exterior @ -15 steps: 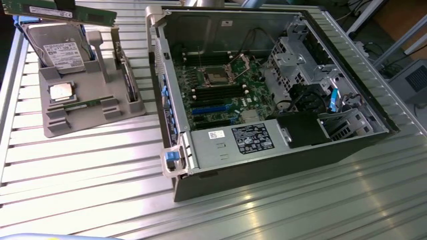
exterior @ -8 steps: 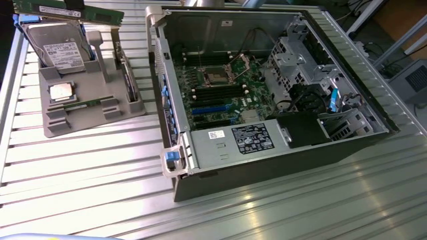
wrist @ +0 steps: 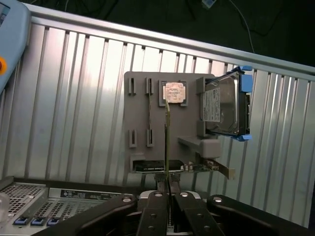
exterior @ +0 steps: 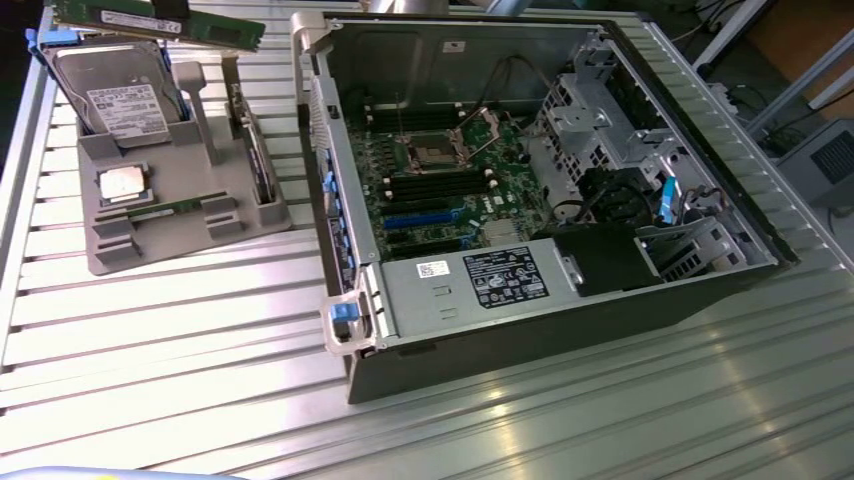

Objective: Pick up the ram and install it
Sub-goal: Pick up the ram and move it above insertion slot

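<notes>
One ram (wrist: 167,140) is clenched edge-on in the gripper (wrist: 167,195) above the tray (wrist: 140,98); if it tilts or slips, it may go in crooked.

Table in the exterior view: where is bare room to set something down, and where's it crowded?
Bare ribbed table lies in front of the grey holder, to the exterior view's left of the open computer case. Another bare strip runs along the case's near side. The holder and the case's inside are crowded.
</notes>
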Action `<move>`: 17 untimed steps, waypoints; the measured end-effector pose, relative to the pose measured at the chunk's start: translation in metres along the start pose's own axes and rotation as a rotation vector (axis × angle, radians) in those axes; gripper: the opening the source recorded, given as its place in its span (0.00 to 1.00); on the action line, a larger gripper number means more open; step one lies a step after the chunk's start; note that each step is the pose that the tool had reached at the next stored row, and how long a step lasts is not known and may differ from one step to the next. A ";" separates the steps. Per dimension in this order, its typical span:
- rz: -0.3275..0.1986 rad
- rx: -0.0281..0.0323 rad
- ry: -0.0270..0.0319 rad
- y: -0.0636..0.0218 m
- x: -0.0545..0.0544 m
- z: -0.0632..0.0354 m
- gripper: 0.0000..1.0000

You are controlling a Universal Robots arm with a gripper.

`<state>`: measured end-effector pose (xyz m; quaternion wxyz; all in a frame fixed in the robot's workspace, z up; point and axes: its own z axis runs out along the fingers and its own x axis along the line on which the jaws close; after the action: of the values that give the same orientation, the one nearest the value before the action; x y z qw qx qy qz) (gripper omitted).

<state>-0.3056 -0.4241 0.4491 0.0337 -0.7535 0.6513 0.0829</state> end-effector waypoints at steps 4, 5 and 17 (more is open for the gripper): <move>0.001 -0.0071 -0.0090 -0.0094 0.003 -0.0010 0.12; 0.001 -0.0079 -0.0104 -0.0106 0.003 -0.0011 0.12; 0.002 -0.0183 -0.0235 -0.0247 0.008 -0.0028 0.12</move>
<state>-0.2800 -0.4284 0.4491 0.0344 -0.7522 0.6507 0.0977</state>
